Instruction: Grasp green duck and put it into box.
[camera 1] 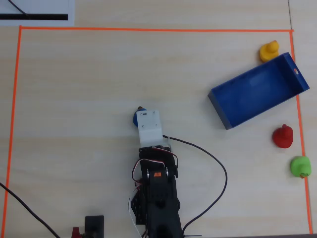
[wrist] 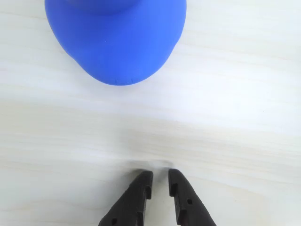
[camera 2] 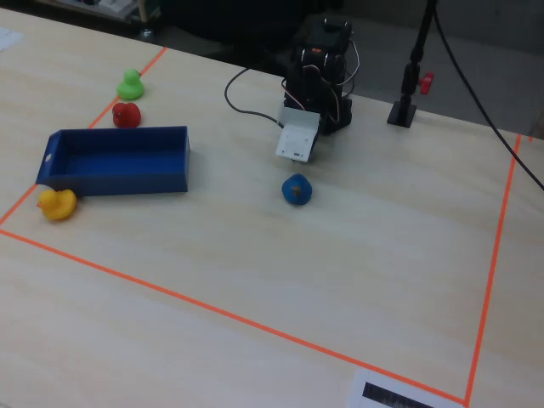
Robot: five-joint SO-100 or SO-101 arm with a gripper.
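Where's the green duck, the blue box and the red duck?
green duck [camera 1: 300, 166], overhead view, on its body
box [camera 1: 257, 91], overhead view, on its bare floor
red duck [camera 2: 126, 114], fixed view, on its body

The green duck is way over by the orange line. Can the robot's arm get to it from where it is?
Probably yes. The green duck sits in the open, apart from the red duck and box. The gripper hovers near a blue duck, so it must swing across.
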